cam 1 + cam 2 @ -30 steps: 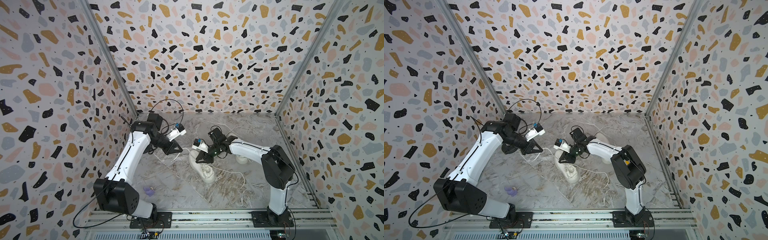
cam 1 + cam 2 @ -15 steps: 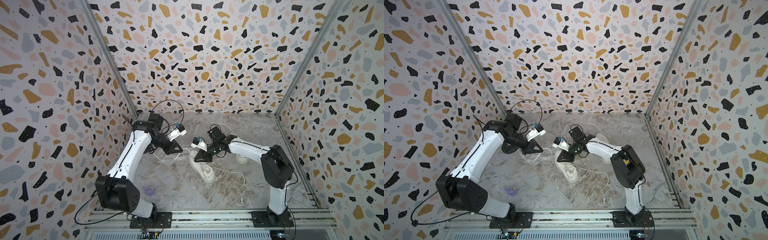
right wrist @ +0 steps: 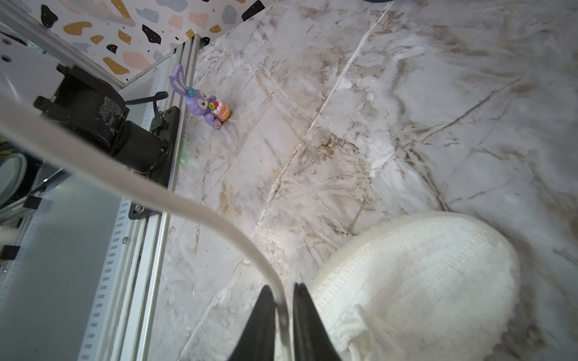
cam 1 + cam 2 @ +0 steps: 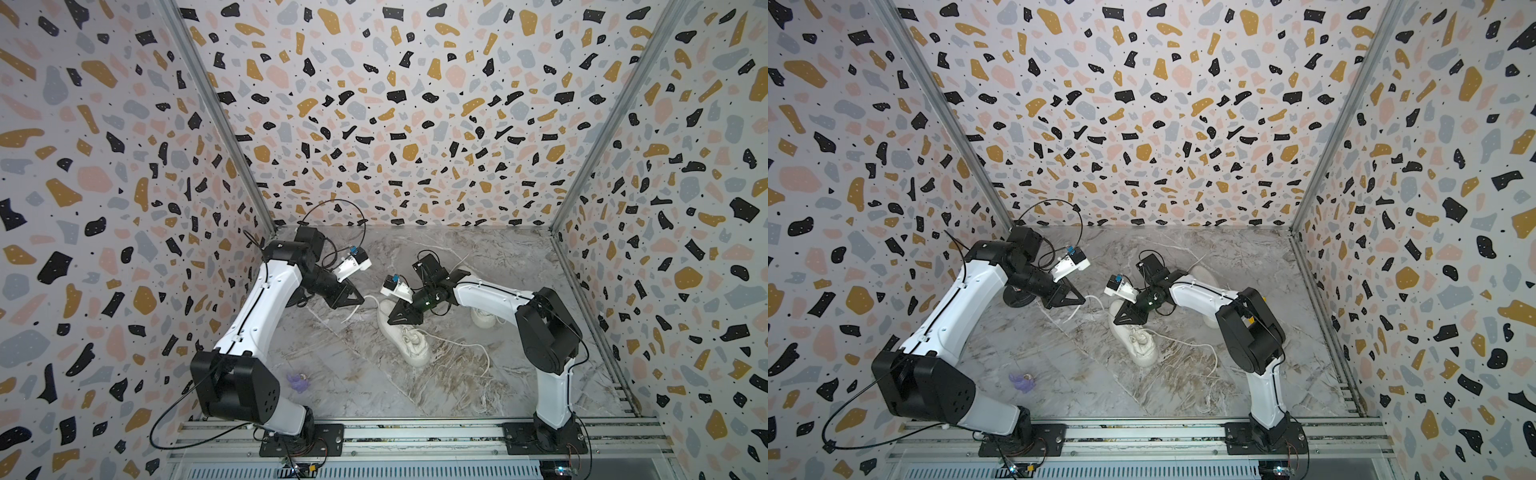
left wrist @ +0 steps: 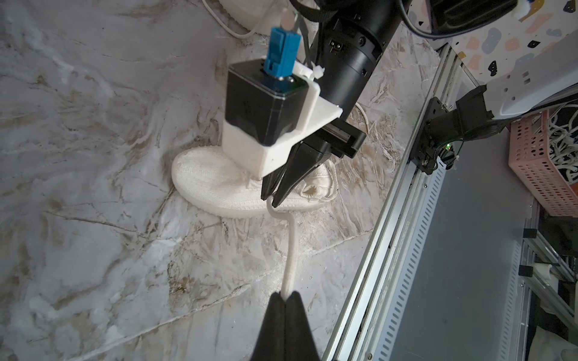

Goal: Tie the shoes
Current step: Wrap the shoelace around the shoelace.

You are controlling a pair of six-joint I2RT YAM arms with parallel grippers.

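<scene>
We see L gripper point(image 5: 285, 295) pinching lace point(image 5: 291, 250); R gripper point(image 3: 284, 286) narrow round it, clamp unclear; 2nd shoe point(image 4: 483, 318) mid-right, mostly hidden.

- Both top views sat high above the front rail point(image 4: 415, 432) and looked steeply down toward the back wall point(image 4: 395, 124). You got nearly the same distant picture twice, with both arms and the whole marble floor point(image 4: 1084, 374).
- Your left wrist camera sat close behind the left gripper point(image 5: 285, 295), low over the floor. It faced the right gripper point(image 5: 271, 203) and the right arm's end of the rail.
- Your right wrist camera looked past the right gripper the opposite way, toward the left arm's base and the purple toy point(image 3: 203, 103).
- All four views shared the front shoe point(image 4: 405, 338). Both wrist views also shared the lace point(image 5: 291, 250), seen very near.
</scene>
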